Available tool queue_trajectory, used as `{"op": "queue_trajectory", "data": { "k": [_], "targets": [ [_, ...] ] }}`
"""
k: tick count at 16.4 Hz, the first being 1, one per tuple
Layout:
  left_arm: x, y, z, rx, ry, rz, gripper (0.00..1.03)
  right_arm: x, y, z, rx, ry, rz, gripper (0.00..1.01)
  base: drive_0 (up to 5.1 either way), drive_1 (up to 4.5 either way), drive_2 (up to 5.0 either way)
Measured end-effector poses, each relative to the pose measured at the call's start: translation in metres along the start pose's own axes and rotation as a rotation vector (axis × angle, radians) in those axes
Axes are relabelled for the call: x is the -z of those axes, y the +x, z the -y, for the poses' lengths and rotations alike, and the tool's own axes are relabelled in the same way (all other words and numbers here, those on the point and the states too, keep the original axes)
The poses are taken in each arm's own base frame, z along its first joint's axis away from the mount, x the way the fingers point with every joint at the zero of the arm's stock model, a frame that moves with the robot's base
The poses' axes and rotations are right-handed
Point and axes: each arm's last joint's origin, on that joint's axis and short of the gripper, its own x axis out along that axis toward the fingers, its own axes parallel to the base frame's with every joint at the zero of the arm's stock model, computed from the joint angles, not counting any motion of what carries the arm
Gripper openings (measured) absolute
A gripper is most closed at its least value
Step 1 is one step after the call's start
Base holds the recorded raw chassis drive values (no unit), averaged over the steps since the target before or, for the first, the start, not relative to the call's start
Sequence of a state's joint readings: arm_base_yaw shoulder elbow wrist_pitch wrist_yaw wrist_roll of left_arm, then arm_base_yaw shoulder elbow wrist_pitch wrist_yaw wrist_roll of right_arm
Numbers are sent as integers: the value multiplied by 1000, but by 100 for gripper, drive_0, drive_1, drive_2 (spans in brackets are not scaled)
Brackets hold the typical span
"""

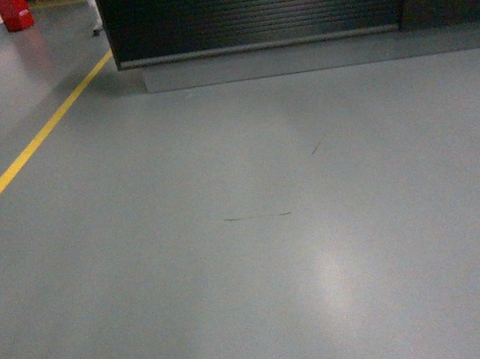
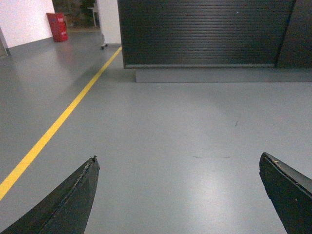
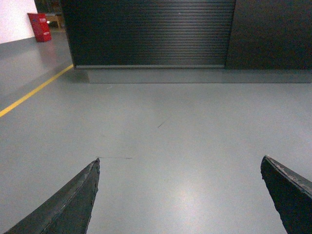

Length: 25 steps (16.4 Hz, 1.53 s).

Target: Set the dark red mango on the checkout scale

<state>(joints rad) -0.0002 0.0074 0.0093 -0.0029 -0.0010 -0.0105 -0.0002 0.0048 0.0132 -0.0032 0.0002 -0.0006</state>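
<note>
Left gripper (image 2: 178, 195) jaws wide, empty; right gripper (image 3: 180, 195) same. Bare grey floor (image 1: 261, 258) ahead, yellow line (image 1: 28, 152) to the left. Checkout (image 1: 258, 1) beyond, ribbed front only; top out of frame. Mango and scale not visible. Likely the approach step: next, drive closer and find the mango.

The left gripper (image 2: 178, 195) shows two dark tapered fingers spread wide at the frame's lower corners, holding nothing. The right gripper (image 3: 180, 195) is likewise spread and unloaded.
</note>
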Motion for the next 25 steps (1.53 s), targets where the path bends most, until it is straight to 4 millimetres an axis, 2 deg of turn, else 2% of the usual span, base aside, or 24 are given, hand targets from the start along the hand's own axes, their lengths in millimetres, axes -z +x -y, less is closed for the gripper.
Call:
{"op": "queue_trajectory", "data": {
  "k": [25],
  "targets": [
    [0,0,0,0,0,0,98,0,0,0,0,0,0,98,0,13,-13]
  ]
}}
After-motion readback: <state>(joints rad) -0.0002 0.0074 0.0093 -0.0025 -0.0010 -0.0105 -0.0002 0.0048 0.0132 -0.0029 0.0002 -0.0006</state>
